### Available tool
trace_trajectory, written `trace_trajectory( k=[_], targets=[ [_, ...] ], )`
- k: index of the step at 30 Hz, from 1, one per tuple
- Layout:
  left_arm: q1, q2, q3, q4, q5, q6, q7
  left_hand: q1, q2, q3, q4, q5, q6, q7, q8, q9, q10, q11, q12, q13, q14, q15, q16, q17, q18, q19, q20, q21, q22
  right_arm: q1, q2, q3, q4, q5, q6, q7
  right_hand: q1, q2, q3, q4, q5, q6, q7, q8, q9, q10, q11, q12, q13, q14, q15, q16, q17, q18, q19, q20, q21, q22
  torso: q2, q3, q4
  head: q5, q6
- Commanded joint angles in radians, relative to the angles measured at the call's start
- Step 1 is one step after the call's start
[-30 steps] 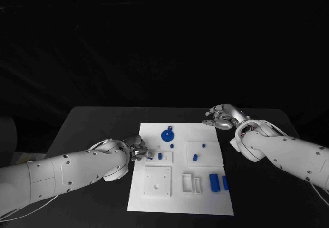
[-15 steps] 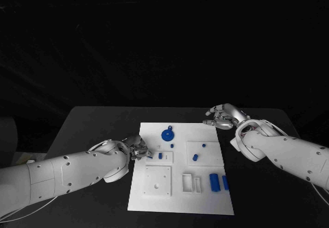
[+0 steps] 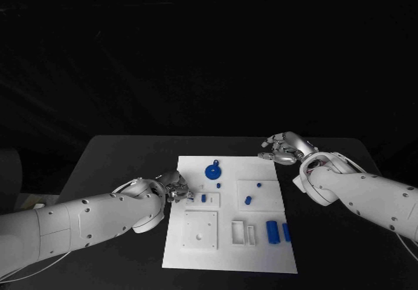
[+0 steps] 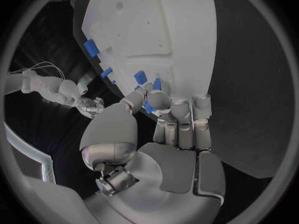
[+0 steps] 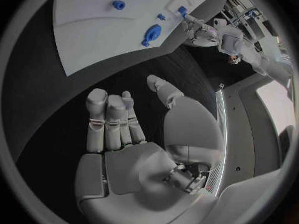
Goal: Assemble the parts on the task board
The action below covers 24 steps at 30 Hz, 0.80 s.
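The white task board (image 3: pixel 228 248) lies in the middle of the black table. On it are a blue disc (image 3: pixel 212 171), short blue pegs (image 3: pixel 203 197) (image 3: pixel 247 200) and two blue cylinders (image 3: pixel 272 232) near the right edge. My left hand (image 3: pixel 177 186) hovers at the board's left edge, beside a small slotted block. The left wrist view shows its fingers (image 4: pixel 171 109) curled and pinching a small blue part (image 4: pixel 149 107) against the thumb. My right hand (image 3: pixel 284 148) hangs just past the board's far right corner, its fingers (image 5: pixel 109 119) apart and holding nothing.
White raised blocks stand on the board: a square one with holes (image 3: pixel 200 229) and a slotted one (image 3: pixel 244 233). Bare black table (image 3: pixel 122 163) surrounds the board on both sides. The left hand (image 5: pixel 201 32) also appears in the right wrist view, beyond the board (image 5: pixel 99 40).
My left hand has crept slightly toward the far side along the board's left edge, still pinching the blue part. The right hand has stayed put.
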Motion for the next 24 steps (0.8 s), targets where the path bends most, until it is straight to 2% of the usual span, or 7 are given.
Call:
trace_trajectory(
  k=[1, 8, 24],
  targets=[
    [-0.005, 0.005, 0.000, -0.003, -0.011, -0.012, 0.014, 0.002, 0.009, 0.007, -0.002, 0.000, 0.127, -0.059, 0.003, 0.002, -0.009, -0.010, 0.007, -0.001, 0.027, -0.037, 0.007, 0.000, 0.004, 0.007, -0.130, 0.004, 0.017, -0.001, 0.000, 0.000, 0.001, -0.002, 0.012, 0.008, -0.011, 0.002, -0.003, 0.002, 0.005, -0.002, 0.007, 0.005, -0.001, -0.007, -0.002, 0.006, -0.002, 0.000, -0.002, -0.004, -0.001, 0.085, 0.003, -0.007, -0.007, 0.015, 0.001, 0.0001, -0.0008, -0.001, 0.000],
    [-0.015, 0.012, 0.000, -0.009, -0.014, -0.007, 0.014, 0.002, 0.009, 0.008, -0.002, 0.000, 0.127, -0.059, 0.003, 0.002, -0.009, -0.010, 0.007, -0.001, 0.027, -0.037, 0.007, 0.000, 0.005, 0.007, -0.130, 0.004, 0.017, -0.001, 0.000, 0.000, 0.001, -0.002, 0.014, 0.007, -0.011, 0.003, -0.003, 0.001, 0.006, -0.002, 0.007, 0.005, -0.001, -0.007, -0.002, 0.007, -0.002, 0.000, -0.002, -0.004, -0.001, 0.085, 0.003, -0.007, -0.007, 0.015, 0.000, 0.0000, -0.0002, -0.003, -0.002],
    [-0.017, 0.005, -0.001, -0.002, -0.032, 0.020, 0.003, 0.003, 0.009, 0.010, -0.002, 0.000, 0.126, -0.059, 0.004, 0.002, -0.009, -0.010, 0.008, -0.001, 0.027, -0.038, 0.007, 0.000, 0.005, 0.007, -0.130, 0.005, 0.017, -0.001, -0.002, 0.000, 0.001, -0.002, 0.016, 0.007, -0.011, 0.003, -0.004, 0.001, 0.006, -0.002, 0.007, 0.005, -0.001, -0.007, -0.002, 0.007, -0.003, 0.001, -0.002, -0.004, -0.001, 0.085, 0.004, -0.007, -0.007, 0.015, 0.000, -0.0005, 0.0005, -0.004, -0.004]
  ],
)
